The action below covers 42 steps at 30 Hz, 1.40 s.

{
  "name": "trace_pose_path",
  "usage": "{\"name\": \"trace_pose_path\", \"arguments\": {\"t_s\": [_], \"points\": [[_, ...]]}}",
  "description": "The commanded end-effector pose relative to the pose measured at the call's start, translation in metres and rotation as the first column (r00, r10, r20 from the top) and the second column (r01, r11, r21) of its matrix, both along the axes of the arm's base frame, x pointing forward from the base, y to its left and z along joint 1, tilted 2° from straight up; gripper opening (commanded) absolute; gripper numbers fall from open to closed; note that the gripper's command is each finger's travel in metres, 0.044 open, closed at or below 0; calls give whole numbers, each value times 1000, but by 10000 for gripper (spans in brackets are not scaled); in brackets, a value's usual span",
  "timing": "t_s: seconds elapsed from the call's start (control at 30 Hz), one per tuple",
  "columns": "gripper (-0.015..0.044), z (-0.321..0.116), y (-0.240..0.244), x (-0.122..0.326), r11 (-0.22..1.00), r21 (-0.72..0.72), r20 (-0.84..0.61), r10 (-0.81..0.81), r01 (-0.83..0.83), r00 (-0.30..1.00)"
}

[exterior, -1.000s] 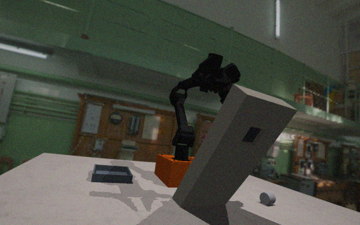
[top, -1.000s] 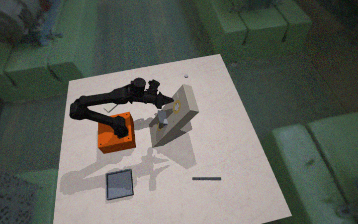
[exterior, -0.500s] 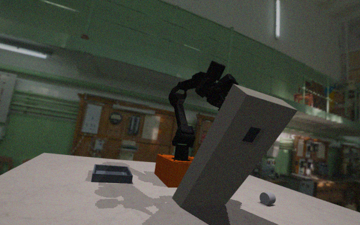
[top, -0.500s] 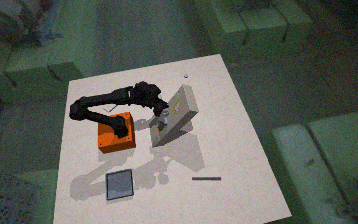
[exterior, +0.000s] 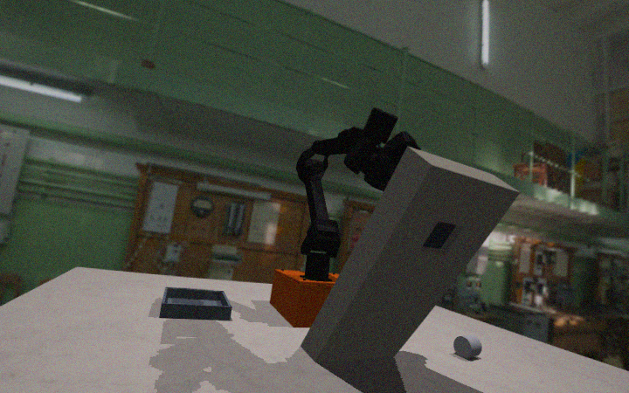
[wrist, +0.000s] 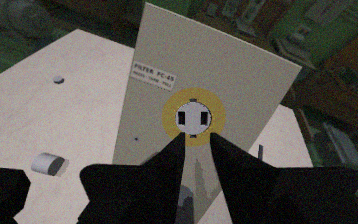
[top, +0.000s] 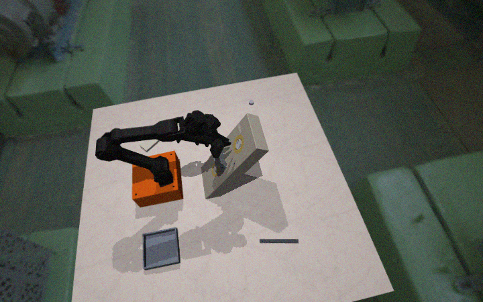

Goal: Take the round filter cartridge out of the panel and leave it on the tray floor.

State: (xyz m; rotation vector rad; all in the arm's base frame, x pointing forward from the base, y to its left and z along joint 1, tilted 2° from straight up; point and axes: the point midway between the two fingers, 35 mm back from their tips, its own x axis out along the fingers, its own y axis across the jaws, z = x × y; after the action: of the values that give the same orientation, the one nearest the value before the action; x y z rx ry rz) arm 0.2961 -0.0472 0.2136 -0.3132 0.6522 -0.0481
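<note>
The round filter cartridge shows a pale face with two dark slots, inside a yellow ring on the tilted service panel. It looks seated in the panel. My gripper is partly open, with nothing between its fingertips. The tips show just below the cartridge face in the wrist view, pointing toward the panel; contact cannot be told. In the exterior view the panel hides the fingertips and the cartridge face. The tray stands empty on the table.
A blue-grey part shows low on the panel face. The orange base stands left of the panel in the top view. A small grey disc lies beyond the panel. A grey cylinder and a dark bar lie on the table.
</note>
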Motion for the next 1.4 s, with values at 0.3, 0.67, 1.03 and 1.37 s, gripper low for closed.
{"name": "trace_pose_path", "arguments": {"t_s": [0.3,0.67,1.03,1.37], "points": [[111,-14,-2,17,1000,7,-1,0,0,1000],[111,-25,-5,30,1000,7,0,0,0,1000],[111,-26,-4,31,1000,7,0,0,0,1000],[111,-26,-4,31,1000,7,0,0,0,1000]]}}
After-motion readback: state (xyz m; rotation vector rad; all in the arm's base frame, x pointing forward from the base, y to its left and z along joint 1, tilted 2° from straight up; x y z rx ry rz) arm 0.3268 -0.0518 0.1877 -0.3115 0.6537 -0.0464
